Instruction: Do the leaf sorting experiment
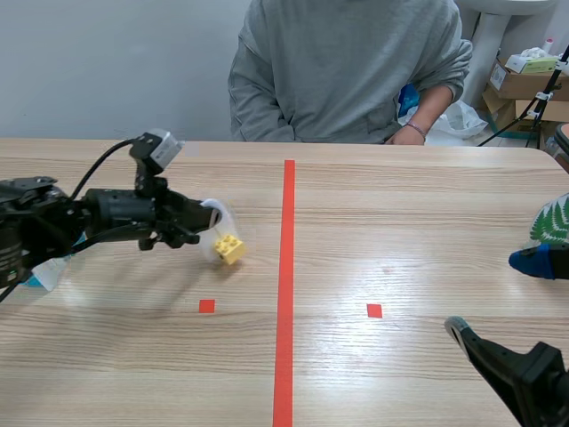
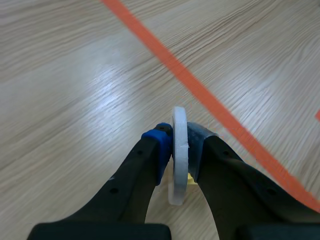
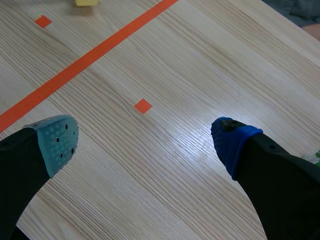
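My left gripper (image 1: 201, 224) hangs left of the red centre line, shut on a thin white disc-like piece (image 2: 179, 152) seen edge-on between its pads. In the scene view the white piece (image 1: 215, 213) has a yellow toy brick (image 1: 229, 248) attached at its lower end; a sliver of yellow (image 2: 189, 176) shows under the fingers. My right gripper (image 1: 495, 295) is low at the near right, open with nothing between its fingers (image 3: 55, 142). A green leaf-patterned thing (image 1: 553, 220) lies at the table's right edge, beside that gripper.
A person in a grey sweatshirt (image 1: 347, 71) sits across the table, one hand (image 1: 407, 135) at the far edge. Cardboard boxes (image 1: 524, 84) stand behind on the right. The yellow brick (image 3: 86, 2) shows far ahead of the right gripper.
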Action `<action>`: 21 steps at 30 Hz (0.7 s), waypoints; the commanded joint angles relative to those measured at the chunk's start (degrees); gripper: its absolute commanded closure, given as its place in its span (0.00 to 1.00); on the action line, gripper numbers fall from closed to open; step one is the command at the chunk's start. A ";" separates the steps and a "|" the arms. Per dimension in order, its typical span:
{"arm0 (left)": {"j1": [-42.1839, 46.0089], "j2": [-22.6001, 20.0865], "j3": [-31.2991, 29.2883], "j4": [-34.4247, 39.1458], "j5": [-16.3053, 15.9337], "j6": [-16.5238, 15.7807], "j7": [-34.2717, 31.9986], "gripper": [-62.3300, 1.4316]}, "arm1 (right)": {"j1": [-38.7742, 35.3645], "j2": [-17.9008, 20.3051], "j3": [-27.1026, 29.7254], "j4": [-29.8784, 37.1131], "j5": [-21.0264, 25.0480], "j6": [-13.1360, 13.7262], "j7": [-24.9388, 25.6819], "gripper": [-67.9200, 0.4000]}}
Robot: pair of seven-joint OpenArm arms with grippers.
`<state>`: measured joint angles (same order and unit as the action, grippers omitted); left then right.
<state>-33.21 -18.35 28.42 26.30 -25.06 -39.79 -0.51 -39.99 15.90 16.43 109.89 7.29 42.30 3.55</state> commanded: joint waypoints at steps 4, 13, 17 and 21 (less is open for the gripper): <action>2.95 -5.25 -0.33 1.31 -4.20 -0.09 -4.39 0.92 | 0.96 0.59 0.74 1.05 0.79 0.42 0.66 0.20; 7.50 -14.21 -0.33 1.29 -12.90 -0.09 -10.93 0.94 | 1.11 0.59 0.74 1.05 0.79 0.42 0.66 0.20; 7.82 -16.20 -0.33 1.29 -14.21 1.05 -11.52 0.94 | 1.14 0.59 0.74 1.05 0.79 0.42 0.63 0.20; 7.82 -16.13 -0.33 1.29 -12.37 6.73 -11.02 0.94 | 1.11 0.59 0.74 1.05 0.79 0.42 0.66 0.20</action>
<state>-24.21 -34.76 28.42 26.63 -37.76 -32.91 -11.00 -39.53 15.90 16.43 109.89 7.29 42.30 3.53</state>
